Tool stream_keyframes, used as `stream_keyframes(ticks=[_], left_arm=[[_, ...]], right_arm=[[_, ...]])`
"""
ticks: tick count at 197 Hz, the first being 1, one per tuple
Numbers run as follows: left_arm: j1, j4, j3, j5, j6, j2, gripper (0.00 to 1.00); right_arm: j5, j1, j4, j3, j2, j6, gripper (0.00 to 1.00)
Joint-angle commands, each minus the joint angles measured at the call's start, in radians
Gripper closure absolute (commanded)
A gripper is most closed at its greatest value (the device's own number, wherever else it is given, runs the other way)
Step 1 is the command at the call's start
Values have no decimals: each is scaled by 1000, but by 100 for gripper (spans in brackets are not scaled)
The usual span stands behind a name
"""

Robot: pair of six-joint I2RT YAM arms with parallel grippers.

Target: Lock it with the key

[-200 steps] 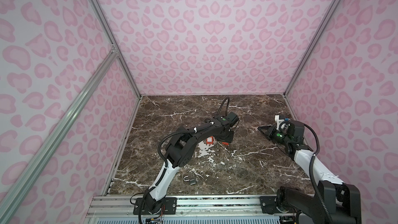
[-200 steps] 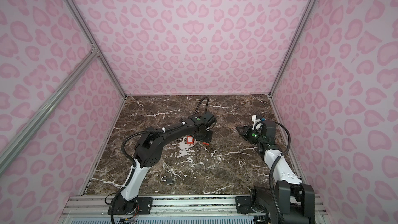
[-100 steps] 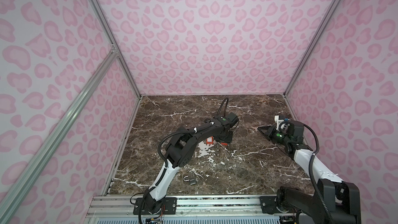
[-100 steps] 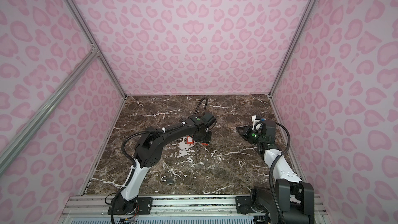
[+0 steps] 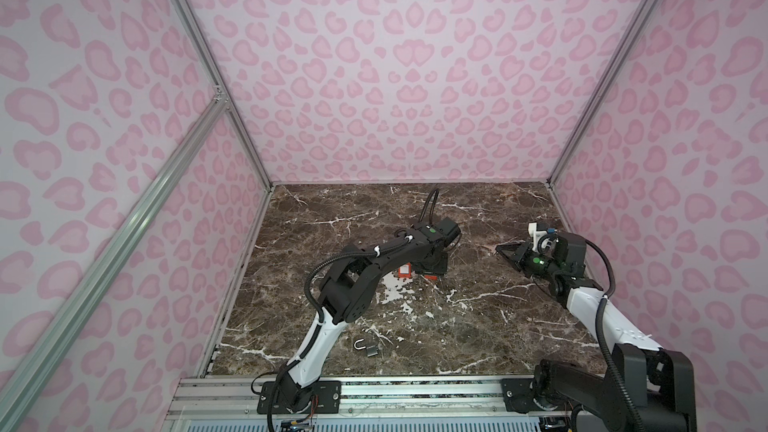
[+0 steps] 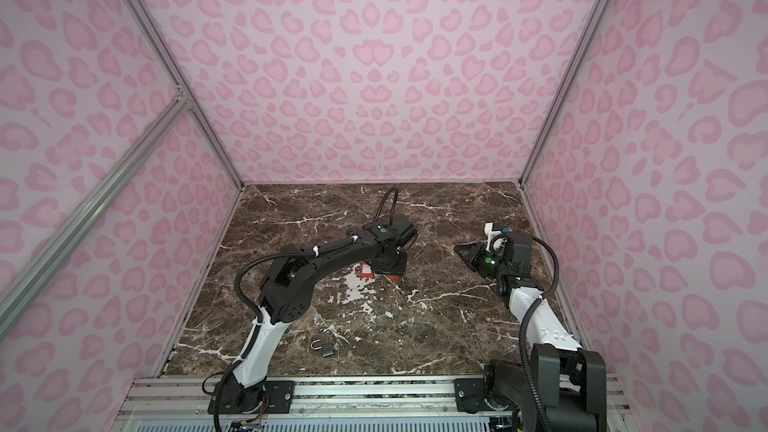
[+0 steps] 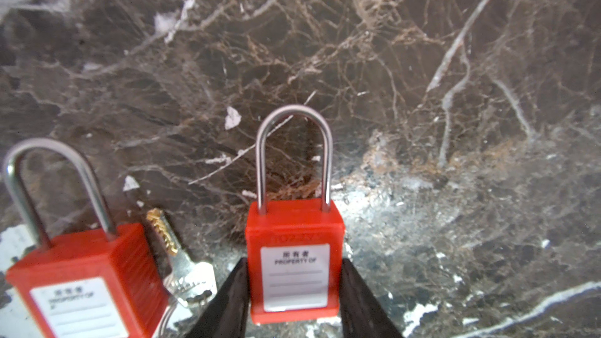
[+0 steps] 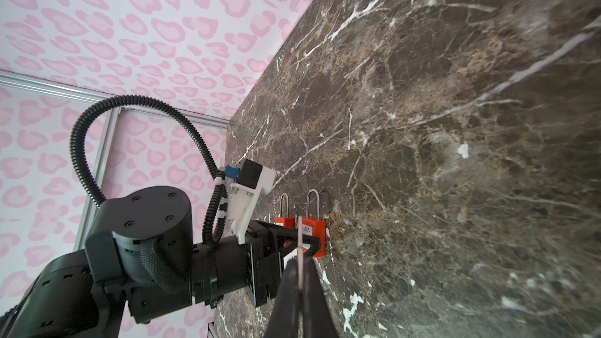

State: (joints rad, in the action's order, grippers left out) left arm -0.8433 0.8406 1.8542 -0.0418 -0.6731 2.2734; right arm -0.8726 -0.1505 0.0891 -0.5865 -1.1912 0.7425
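Note:
In the left wrist view a red padlock (image 7: 294,265) with a white label and a steel shackle stands upright on the marble, and my left gripper (image 7: 294,263) is shut on its body, one black finger (image 7: 232,291) on each side. A second red padlock (image 7: 84,281) stands close beside it. In both top views the left gripper (image 5: 432,268) hangs over the pair near the table's middle. My right gripper (image 8: 300,266) hovers at the right (image 5: 505,249), shut on a thin key (image 8: 299,238) that shows edge-on and points towards the padlocks.
A key on a ring (image 7: 183,265) lies on the marble between the two red padlocks. A small silver padlock (image 5: 368,347) with its shackle open lies near the front edge, also in a top view (image 6: 324,346). Pink patterned walls close in three sides.

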Motion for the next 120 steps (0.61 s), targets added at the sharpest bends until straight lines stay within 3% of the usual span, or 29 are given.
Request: stream_keyframes(ticks=[1, 44, 97, 120], left_arm=[[-2, 8, -7, -16, -27, -11, 51], [-8, -13, -5, -23, -24, -44, 37], [-8, -56, 2, -38, -5, -112, 32], [-1, -65, -10, -41, 1, -146, 32]], right_arm=[[-14, 1, 41, 6, -7, 10, 100], [-13, 6, 51, 16, -13, 11, 100], [28, 30, 26, 16, -27, 14, 100], [111, 89, -5, 25, -29, 25, 100]])
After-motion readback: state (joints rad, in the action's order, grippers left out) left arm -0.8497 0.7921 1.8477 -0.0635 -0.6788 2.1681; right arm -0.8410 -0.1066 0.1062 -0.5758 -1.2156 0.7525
